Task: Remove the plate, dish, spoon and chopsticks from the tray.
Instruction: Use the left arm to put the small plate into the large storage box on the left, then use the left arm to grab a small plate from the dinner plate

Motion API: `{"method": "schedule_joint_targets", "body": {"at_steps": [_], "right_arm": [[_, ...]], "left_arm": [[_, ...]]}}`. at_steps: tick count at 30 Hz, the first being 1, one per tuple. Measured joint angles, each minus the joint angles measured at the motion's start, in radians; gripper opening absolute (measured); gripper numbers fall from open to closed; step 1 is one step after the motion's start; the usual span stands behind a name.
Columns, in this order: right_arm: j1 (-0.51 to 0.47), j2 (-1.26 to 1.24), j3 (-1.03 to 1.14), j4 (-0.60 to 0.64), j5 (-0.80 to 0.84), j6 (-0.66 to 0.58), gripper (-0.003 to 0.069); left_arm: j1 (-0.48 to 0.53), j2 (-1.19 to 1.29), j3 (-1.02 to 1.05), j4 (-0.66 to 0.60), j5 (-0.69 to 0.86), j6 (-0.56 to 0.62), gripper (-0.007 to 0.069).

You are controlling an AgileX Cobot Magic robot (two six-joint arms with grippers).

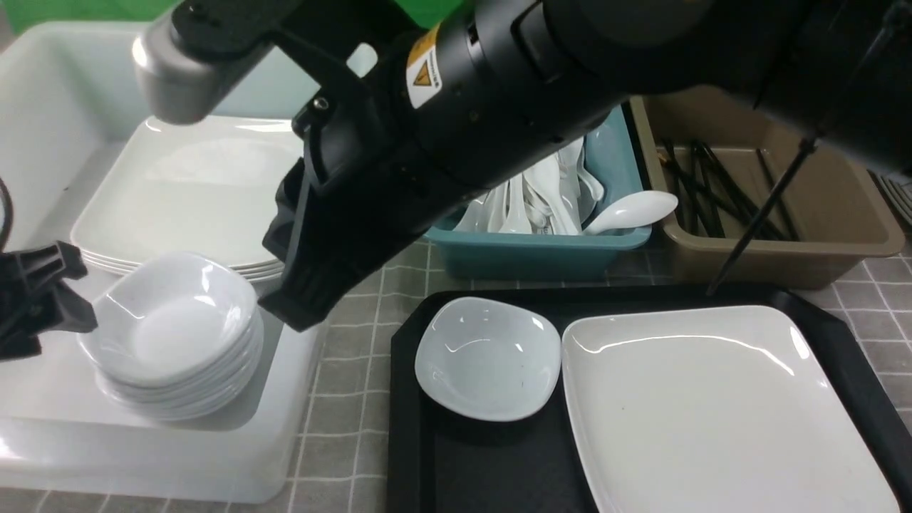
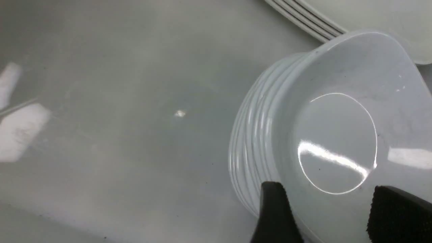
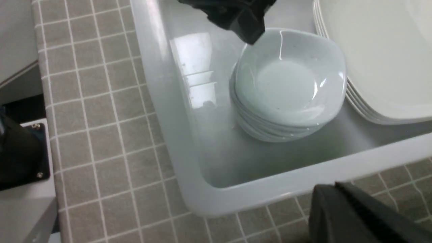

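Observation:
On the black tray (image 1: 412, 442) a small deep white dish (image 1: 488, 356) sits beside the large flat white plate (image 1: 712, 413). My left gripper (image 1: 84, 293) (image 2: 332, 211) is at the stack of dishes (image 1: 174, 335) in the white bin. It is open, one finger outside the top dish's (image 2: 337, 135) rim and the other over its inside. My right gripper (image 3: 329, 189) is shut on nothing, above the tiled table near the bin's rim, and the right arm crosses the middle of the front view. Spoons (image 1: 630, 211) lie in the teal bin and black chopsticks (image 1: 702, 192) in the brown bin.
The white bin (image 1: 142, 467) also holds a stack of large plates (image 1: 192, 192) behind the dishes. The teal bin (image 1: 534, 253) and brown bin (image 1: 784, 260) stand just behind the tray. A thin black rod (image 1: 762, 214) slants down to the tray's far rim.

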Motion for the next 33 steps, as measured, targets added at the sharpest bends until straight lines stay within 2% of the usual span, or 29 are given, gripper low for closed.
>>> {"method": "schedule_joint_targets", "body": {"at_steps": [3, 5, 7, 9, 10, 11, 12, 14, 15, 17, 21, 25, 27, 31, 33], "right_arm": [[-0.012, -0.022, 0.000, -0.046, 0.040, 0.016, 0.0037], [-0.049, -0.053, -0.001, -0.098, 0.089, 0.054, 0.0037], [-0.105, -0.100, -0.001, -0.130, 0.157, 0.076, 0.0038], [-0.164, -0.154, -0.002, -0.146, 0.243, 0.082, 0.0038], [-0.192, -0.178, -0.001, -0.151, 0.278, 0.083, 0.0038], [-0.235, -0.215, 0.004, -0.156, 0.318, 0.088, 0.0038], [-0.235, -0.215, 0.004, -0.156, 0.318, 0.088, 0.0038], [-0.327, -0.317, 0.070, -0.164, 0.331, 0.098, 0.0038], [-0.339, -0.333, 0.084, -0.164, 0.331, 0.098, 0.0038], [-0.391, -0.416, 0.177, -0.164, 0.330, 0.101, 0.0038], [-0.440, -0.560, 0.404, -0.165, 0.271, 0.110, 0.0038], [-0.442, -0.640, 0.551, -0.163, 0.188, 0.132, 0.0038], [-0.443, -0.676, 0.611, -0.163, 0.159, 0.136, 0.0038], [-0.446, -0.732, 0.677, -0.163, 0.144, 0.145, 0.0038], [-0.447, -0.751, 0.687, -0.163, 0.142, 0.149, 0.0038]], "left_arm": [[0.000, -0.047, -0.025, 0.026, 0.038, 0.005, 0.0345], [-0.009, -0.077, -0.055, 0.026, 0.082, 0.010, 0.0280], [-0.044, -0.097, -0.095, 0.020, 0.123, 0.031, 0.0181], [-0.121, -0.104, -0.137, 0.010, 0.159, 0.045, 0.0072], [-0.173, -0.103, -0.154, 0.004, 0.164, 0.051, 0.0042], [-0.234, -0.102, -0.167, 0.003, 0.162, 0.054, 0.0024], [-0.259, -0.102, -0.169, 0.003, 0.160, 0.054, 0.0021], [-0.426, -0.090, -0.184, 0.026, 0.118, 0.035, 0.0005], [-0.469, -0.083, -0.187, 0.032, 0.102, 0.024, 0.0004], [-0.618, -0.031, -0.205, 0.080, 0.055, -0.042, 0.0001], [-0.833, 0.171, -0.300, 0.201, 0.060, -0.158, 0.0003], [-0.901, 0.316, -0.398, 0.242, 0.077, -0.183, 0.0018], [-0.923, 0.421, -0.484, 0.263, 0.102, -0.198, 0.0051], [-0.930, 0.567, -0.608, 0.378, 0.150, -0.255, 0.0147], [-0.930, 0.639, -0.660, 0.461, 0.165, -0.285, 0.0225]]}}
